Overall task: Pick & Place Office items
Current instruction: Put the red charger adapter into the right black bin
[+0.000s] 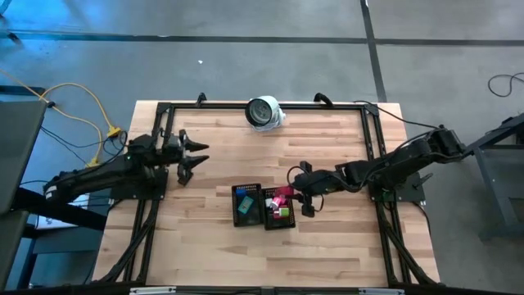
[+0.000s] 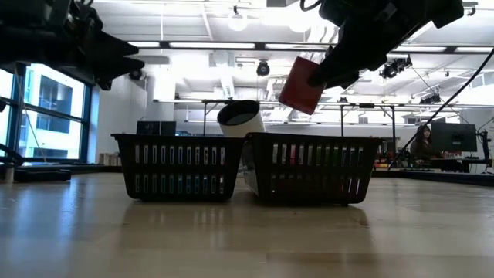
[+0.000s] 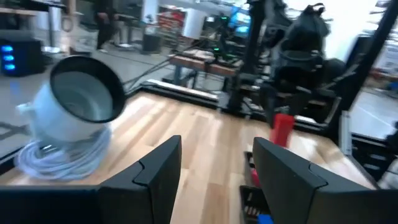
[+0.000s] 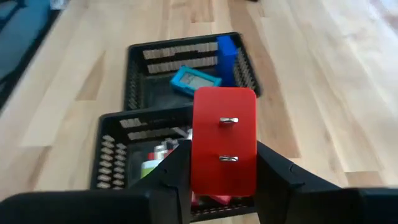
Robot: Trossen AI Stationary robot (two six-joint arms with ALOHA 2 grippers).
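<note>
Two pincers: right pincer (image 4: 224, 180) pinching red piece (image 4: 224, 140) above right black tray (image 1: 278, 209) on worktop (image 1: 213, 246); left pincer (image 1: 196, 158) spread, empty, at worktop's left side, well apart.

Red piece (image 4: 224, 140) lower end hidden between pincer fingers; tray (image 4: 118, 168) contents mostly unreadable

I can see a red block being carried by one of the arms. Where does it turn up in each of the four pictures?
High view: the red block is just left of the right pincer, above the right-hand black tray.
Low view: tilted in the air, upper centre.
Left wrist view: small, far right of centre.
Right wrist view: large, between that arm's fingers.
Shared landmark: the black trays.
</note>
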